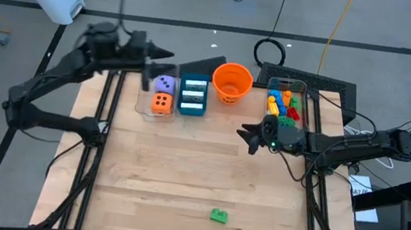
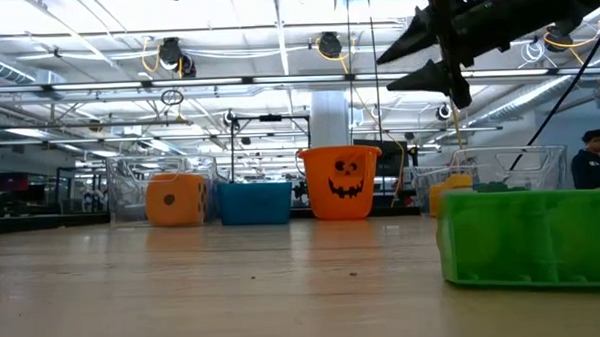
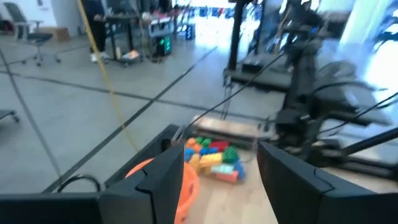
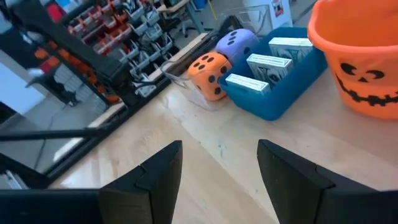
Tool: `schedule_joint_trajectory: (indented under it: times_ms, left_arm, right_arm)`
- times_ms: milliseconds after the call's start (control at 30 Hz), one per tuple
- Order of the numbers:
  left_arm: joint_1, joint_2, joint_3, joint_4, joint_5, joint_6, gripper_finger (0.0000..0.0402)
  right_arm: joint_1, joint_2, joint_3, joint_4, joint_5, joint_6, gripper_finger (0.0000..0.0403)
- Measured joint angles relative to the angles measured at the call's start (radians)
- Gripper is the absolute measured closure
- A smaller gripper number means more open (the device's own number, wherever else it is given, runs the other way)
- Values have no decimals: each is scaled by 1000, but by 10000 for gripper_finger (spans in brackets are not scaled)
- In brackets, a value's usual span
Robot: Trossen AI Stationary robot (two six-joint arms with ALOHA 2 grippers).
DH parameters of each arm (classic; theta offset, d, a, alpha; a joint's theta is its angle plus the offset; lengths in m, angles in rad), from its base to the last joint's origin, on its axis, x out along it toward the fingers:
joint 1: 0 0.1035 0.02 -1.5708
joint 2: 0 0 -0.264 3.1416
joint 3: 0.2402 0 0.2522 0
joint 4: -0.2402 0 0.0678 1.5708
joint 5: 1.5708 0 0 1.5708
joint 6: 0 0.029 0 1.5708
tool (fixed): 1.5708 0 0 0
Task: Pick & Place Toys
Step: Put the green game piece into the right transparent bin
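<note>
Wood tabletop [image 1: 182,175], open workshop behind.
I see one green brick [image 1: 218,215] near the front edge; left claw [image 1: 167,54] and right claw [image 1: 248,136] both empty, parted.

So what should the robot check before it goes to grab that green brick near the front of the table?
1. Green brick lies alone with nothing around it: ok.
2. Right gripper is open and empty, above the table in front of the orange bucket: ok.
3. Left gripper is open and empty, up by the bin with the orange die and purple die: ok.
4. Bin of bricks has room for one more: cannot tell.
5. Cards stand in the teal box, out of the way: ok.
6. Wooden table between right gripper and brick is bare: ok.
</note>
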Motion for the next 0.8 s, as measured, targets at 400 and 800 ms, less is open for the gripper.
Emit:
schedule_joint_trajectory:
  times_ms: [400, 800]
  left_arm:
    - [-64, -270, -130, -137, 27, -91, 190]
    - [-417, -431, -518, 139, -136, -393, 190]
  right_arm:
    - [51, 6, 0, 248, -4, 150, 202]
    - [282, 236, 210, 562, 54, -63, 208]
